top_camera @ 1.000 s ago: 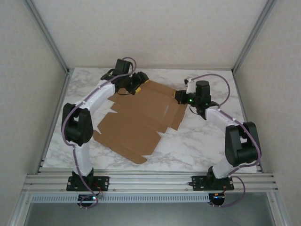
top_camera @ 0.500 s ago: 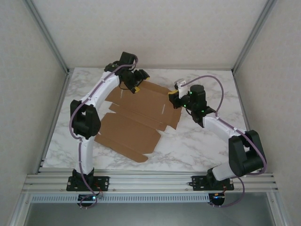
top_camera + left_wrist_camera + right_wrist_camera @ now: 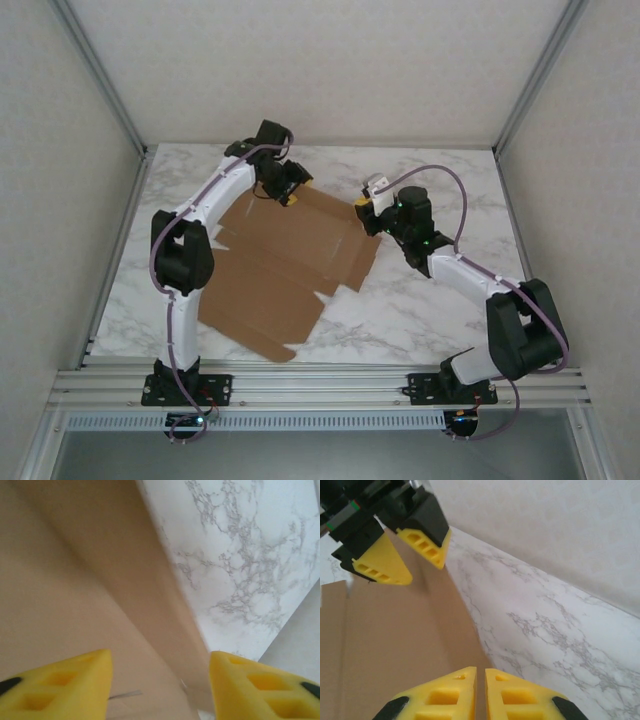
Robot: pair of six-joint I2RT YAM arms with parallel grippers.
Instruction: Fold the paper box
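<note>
box: paper box (image 3: pixel 285 270) lies flat, centre-left of top view | right gripper (image 3: pixel 365 207): nearly shut but empty, above its upper-right edge | left gripper (image 3: pixel 290 190): released, over the far flap | risk: uneven pull by the two arms creases or tears the thin card, or it slips free

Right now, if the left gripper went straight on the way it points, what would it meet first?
The left gripper would most likely meet the paper box: its brown cardboard lies straight ahead of the open jaws, the marble table off to one side. Depth is unclear.
</note>
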